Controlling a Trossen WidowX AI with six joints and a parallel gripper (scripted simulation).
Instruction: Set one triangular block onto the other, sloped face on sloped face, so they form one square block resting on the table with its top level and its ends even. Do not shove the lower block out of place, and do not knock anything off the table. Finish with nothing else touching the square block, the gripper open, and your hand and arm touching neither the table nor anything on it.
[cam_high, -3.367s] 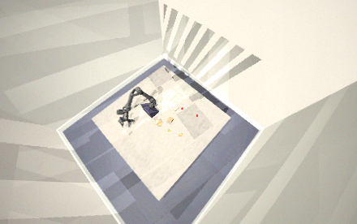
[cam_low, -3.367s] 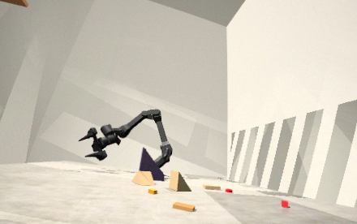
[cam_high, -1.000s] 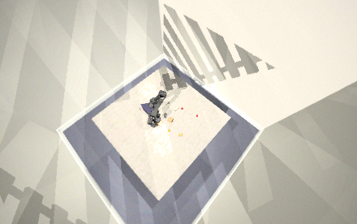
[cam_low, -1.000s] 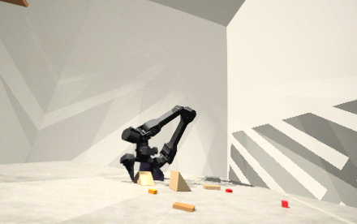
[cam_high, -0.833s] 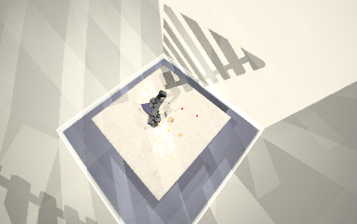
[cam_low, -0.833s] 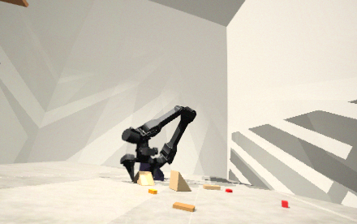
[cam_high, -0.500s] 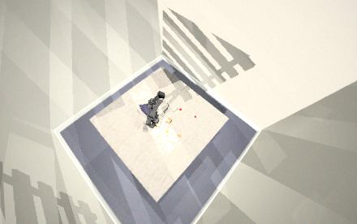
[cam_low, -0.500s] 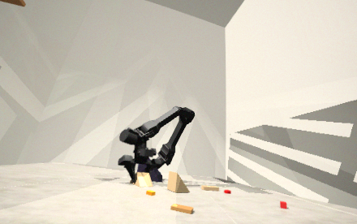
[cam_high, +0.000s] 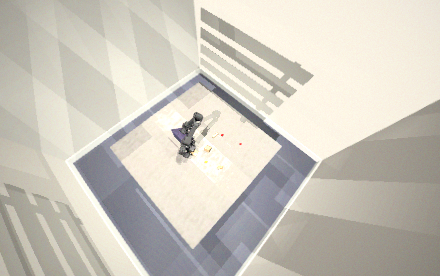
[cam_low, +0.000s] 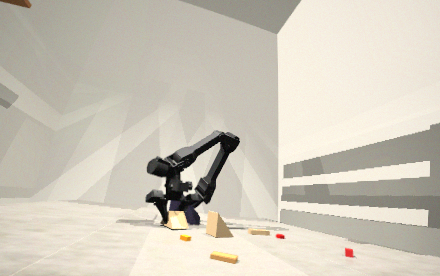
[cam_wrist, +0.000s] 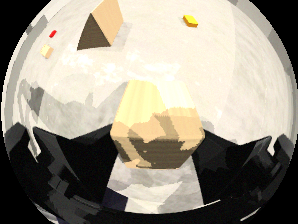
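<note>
The arm is folding forward and down, and its hand (cam_low: 169, 216) is reaching the pale surface (cam_low: 100, 240) with the fingers pinching one triangular block (cam_low: 176, 220) between them. In the wrist view that held block (cam_wrist: 158, 137) is filling the centre, tan with a shaded lower face, and the dark fingers are flanking it at 9 and 3 o'clock. The block appears to be sitting on the surface; whether it is lifted at all cannot be told.

The second triangular block (cam_low: 217, 225) is standing free just beside the held one, at 3 o'clock of it in the exterior view, its peak pointing up. From the wrist it is showing at 11 o'clock (cam_wrist: 100, 24), apart from the hand.

Small pieces are lying scattered around: an orange cube (cam_low: 185, 237) near the held block at about 5 o'clock, a flat tan bar (cam_low: 224, 257) at 5 o'clock further toward the camera, another tan bar (cam_low: 258, 232) at 3 o'clock, and two red cubes (cam_low: 280, 236) (cam_low: 349, 252) beyond it.

From the top view the arm (cam_high: 189, 134) is appearing small, near the middle of the surface.
</note>
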